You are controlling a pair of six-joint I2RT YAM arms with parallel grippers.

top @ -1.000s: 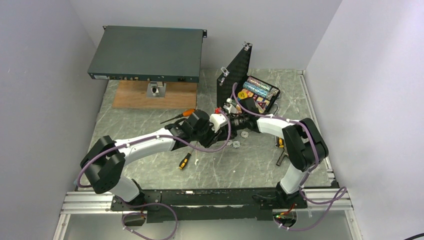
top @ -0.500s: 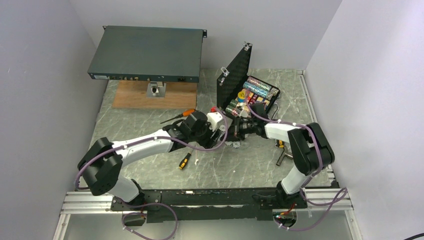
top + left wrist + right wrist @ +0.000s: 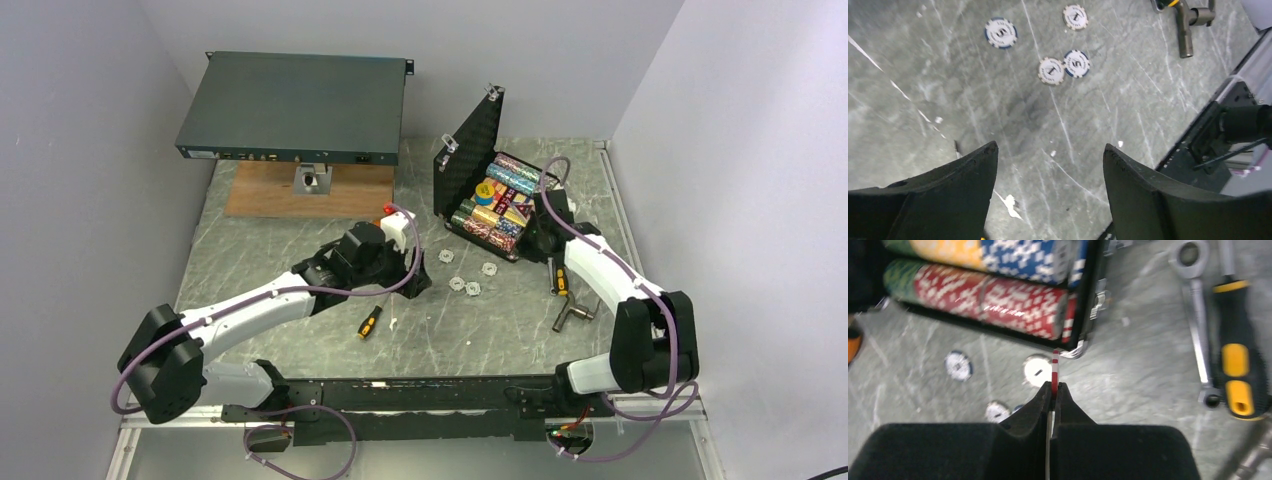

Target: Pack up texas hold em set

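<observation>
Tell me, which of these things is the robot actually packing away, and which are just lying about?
Part of the job:
- black case
- chip rows inside it
- four loose chips lying outside it
- red-and-white chip pinched in the right gripper

Just lying about:
- screwdrivers
- wrench
- dark-green rack unit
- wooden board

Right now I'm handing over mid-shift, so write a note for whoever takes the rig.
Left gripper: open, empty, above the table near four loose chips.
Right gripper: shut on a red-white chip, held edge-on just outside the case corner.
Case: open, lid upright, chip rows inside.
Done: most chips are in.
Left: put in the held chip, collect the four loose chips, close the lid.
</observation>
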